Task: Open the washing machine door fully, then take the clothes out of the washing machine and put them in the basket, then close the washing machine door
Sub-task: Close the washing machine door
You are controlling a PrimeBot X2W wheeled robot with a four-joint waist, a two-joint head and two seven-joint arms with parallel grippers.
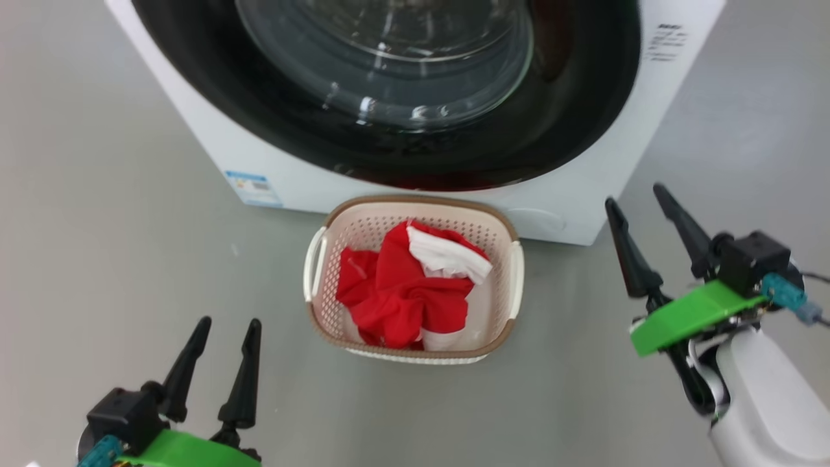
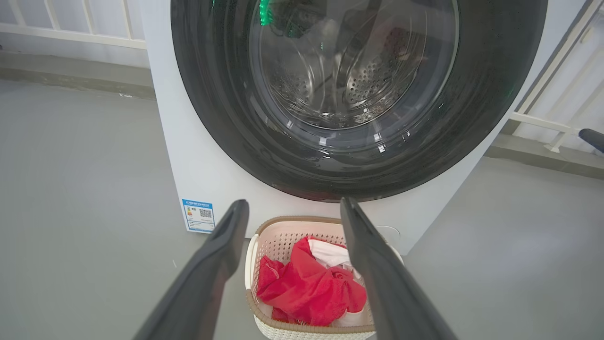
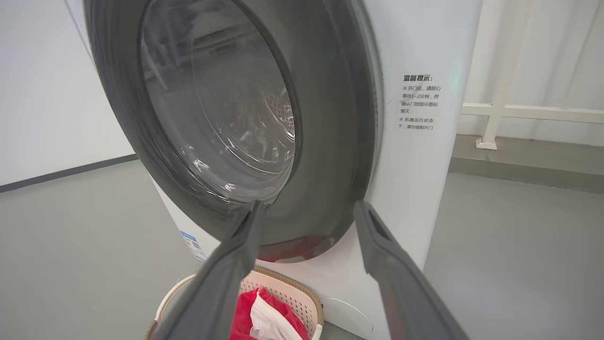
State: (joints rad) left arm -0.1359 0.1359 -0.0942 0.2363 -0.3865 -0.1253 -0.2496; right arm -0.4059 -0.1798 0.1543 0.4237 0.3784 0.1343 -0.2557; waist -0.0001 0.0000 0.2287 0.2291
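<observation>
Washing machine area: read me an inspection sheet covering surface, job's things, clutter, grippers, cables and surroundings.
Surface: grey floor, smooth.
Job's things: washing machine door looks shut against the washing machine; red and white clothes bunched in the basket, which stands on the floor in front of the machine.
Clutter: one tiny pale speck left of the basket.
Grippers: left gripper open, empty; right gripper open, empty.
Cables: teal connector with a short lead at the right wrist.
Surroundings: white railing behind; blue-and-white label low on the machine's front.
</observation>
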